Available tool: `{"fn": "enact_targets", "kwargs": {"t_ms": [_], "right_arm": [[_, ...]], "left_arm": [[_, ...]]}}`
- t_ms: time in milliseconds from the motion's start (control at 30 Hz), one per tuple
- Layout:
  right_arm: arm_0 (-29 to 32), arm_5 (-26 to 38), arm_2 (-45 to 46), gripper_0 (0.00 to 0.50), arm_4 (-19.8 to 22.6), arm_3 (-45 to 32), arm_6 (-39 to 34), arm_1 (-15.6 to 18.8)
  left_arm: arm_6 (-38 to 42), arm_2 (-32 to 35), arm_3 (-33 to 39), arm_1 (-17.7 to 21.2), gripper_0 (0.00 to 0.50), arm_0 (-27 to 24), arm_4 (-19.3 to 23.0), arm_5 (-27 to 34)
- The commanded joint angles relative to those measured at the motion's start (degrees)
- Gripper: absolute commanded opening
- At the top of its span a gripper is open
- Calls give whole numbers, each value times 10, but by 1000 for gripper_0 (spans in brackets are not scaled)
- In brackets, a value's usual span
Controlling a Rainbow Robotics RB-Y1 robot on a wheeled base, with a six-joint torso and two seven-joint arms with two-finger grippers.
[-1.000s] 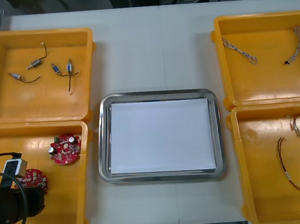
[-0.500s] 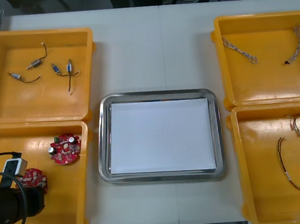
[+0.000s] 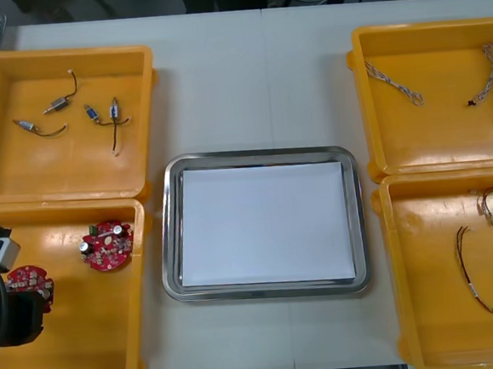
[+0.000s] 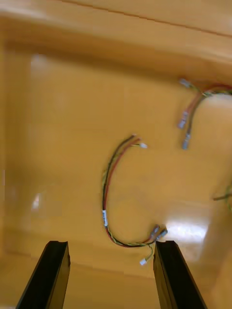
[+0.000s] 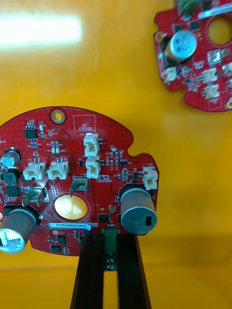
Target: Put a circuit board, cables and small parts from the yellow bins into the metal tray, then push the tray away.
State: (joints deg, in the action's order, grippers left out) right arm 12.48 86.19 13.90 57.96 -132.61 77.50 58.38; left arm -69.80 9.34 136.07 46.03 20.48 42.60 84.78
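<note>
On the red circuit board [image 5: 72, 159], a printed box [image 5: 84, 123] reads "QC STICKER" — white label [image 5: 67, 225] partly legible.

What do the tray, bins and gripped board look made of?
Rectangular metal tray: likely polished steel, mirror-bright rim. Yellow bins: probably moulded plastic, glossy glare. Round red circuit board in left pincer: seemingly rigid laminate, red coat, soldered parts.

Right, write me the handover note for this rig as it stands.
Left gripper: jaws shut on the edge of a circuit board in the near left bin.
Right gripper: jaws open above a red and yellow cable in the near right bin.
Done: nothing in the metal tray yet.
Left: board, cables, small metal parts into it, then push it away.
</note>
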Motion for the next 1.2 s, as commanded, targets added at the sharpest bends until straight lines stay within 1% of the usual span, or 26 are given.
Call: {"fn": "enact_targets", "kwargs": {"t_ms": [33, 100, 133, 200, 267, 333, 433, 500, 600, 733, 867, 900, 967, 1000, 1067, 1200], "right_arm": [[-10, -25, -27, 500, 13, -14, 63, 37], [-9, -34, -34, 500, 16, -13, 83, 49], [-9, -36, -34, 500, 17, -13, 87, 52], [-4, -42, -37, 500, 19, -13, 101, 59], [1, -45, -37, 500, 17, -14, 113, 60], [15, -57, -37, 500, 12, -13, 120, 60], [33, -76, -44, 500, 1, -13, 122, 60], [43, -94, -65, 500, -21, -13, 123, 60], [55, -117, -84, 500, -45, -13, 123, 60], [80, -154, -112, 500, -81, -13, 119, 60], [88, -180, -146, 500, -112, -5, 114, 60], [88, -184, -150, 500, -115, -2, 113, 60], [88, -207, -165, 500, -124, 17, 112, 60], [88, -216, -168, 500, -125, 23, 112, 60], [88, -241, -178, 500, -123, 40, 114, 60], [88, -247, -182, 500, -124, 50, 116, 60]], "left_arm": [[62, 11, 39, 34, 0, -67, 16, 70], [82, 11, 48, 40, 0, -98, 36, 106], [86, 10, 49, 42, 0, -103, 41, 112], [108, 7, 60, 47, 0, -130, 60, 134], [127, -2, 68, 49, 0, -149, 70, 148], [155, -23, 80, 55, 0, -179, 72, 166], [186, -51, 89, 59, 0, -207, 71, 175], [217, -84, 94, 65, 0, -235, 67, 178], [246, -117, 95, 71, 0, -262, 62, 178], [299, -188, 94, 77, 0, -317, 39, 179], [343, -253, 91, 77, 0, -366, 23, 179], [349, -261, 91, 77, 0, -372, 21, 179], [373, -297, 89, 75, 0, -401, 17, 179], [379, -307, 88, 74, 0, -407, 14, 179], [401, -343, 85, 69, 0, -435, 6, 179], [432, -389, 73, 61, 0, -475, 0, 176]]}}
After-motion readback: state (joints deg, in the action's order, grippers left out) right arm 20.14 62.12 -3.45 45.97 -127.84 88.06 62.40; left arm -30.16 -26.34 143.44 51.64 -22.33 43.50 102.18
